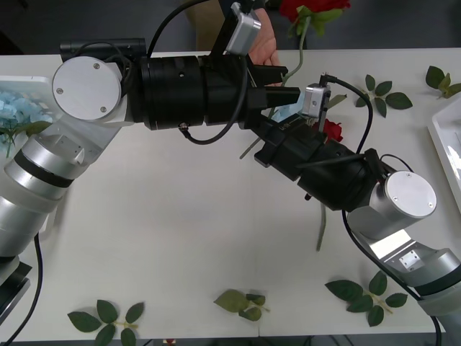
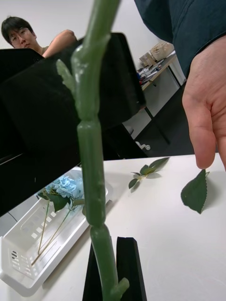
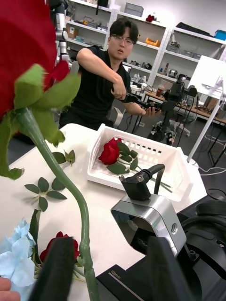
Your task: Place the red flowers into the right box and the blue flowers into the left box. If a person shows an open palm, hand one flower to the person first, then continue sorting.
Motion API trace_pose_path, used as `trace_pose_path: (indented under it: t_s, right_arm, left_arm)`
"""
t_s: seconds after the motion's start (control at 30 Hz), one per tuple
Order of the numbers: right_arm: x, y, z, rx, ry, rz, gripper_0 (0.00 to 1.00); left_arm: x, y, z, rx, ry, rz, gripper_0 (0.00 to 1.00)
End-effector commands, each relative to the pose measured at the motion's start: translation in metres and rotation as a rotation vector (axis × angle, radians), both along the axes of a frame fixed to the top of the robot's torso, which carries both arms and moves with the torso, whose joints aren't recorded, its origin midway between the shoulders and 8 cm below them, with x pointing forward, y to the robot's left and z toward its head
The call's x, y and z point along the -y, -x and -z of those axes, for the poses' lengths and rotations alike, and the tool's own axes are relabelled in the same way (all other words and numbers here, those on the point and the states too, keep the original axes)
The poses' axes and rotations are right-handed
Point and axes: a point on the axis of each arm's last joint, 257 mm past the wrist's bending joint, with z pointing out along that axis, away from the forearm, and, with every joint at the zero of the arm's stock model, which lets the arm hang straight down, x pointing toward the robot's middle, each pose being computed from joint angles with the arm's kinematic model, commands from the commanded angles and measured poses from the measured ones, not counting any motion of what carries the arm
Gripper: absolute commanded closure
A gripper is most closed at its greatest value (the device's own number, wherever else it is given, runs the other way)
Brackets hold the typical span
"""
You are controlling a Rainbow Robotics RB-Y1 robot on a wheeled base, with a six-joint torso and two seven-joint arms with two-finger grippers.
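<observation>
Closest to the lens, the green stem (image 2: 92, 155) of a red rose (image 1: 311, 10), clamped between the black fingers of the right gripper (image 2: 110, 275) over the far middle of the table (image 1: 180, 238). Held upright with the head high, probably to offer it to the person's hand (image 1: 264, 45) waiting just past the far edge. Left gripper (image 3: 106, 263) reaching in from the left around the same stem, fingers apart, not pinching; perhaps steadying, hard to judge.

Deep red head, ragged green collar, long knobbly stem, likely stiff plastic.

On the table under the grippers, a second rose (image 1: 333, 131) and a loose blue flower (image 1: 287, 112), not yet sorted. Far left, the left box (image 1: 16, 81) with blue flowers (image 1: 18, 114) inside; at the right edge, the right box (image 1: 448, 137), already holding a boxed rose (image 3: 109, 151).
</observation>
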Motion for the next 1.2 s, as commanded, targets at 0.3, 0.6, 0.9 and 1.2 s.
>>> trace_pose_path:
  t_s: [0.3, 0.6, 0.9, 1.2]
  right_arm:
    - [0.052, -0.017, -0.038, 0.117, 0.07, 0.039, 1.0]
    - [0.064, -0.04, -0.086, 0.29, 0.212, 0.095, 1.0]
    - [0.052, -0.088, -0.127, 0.266, 0.222, 0.144, 1.0]
    - [0.055, -0.135, -0.155, 0.234, 0.233, 0.22, 1.0]
  left_arm:
    - [0.005, 0.011, -0.005, 0.081, 0.01, 0.021, 0.0]
    - [0.003, 0.011, -0.005, 0.077, 0.013, 0.022, 0.0]
    - [0.003, 0.012, -0.007, 0.07, 0.019, 0.027, 0.0]
    - [0.002, 0.013, -0.007, 0.065, 0.021, 0.027, 0.0]
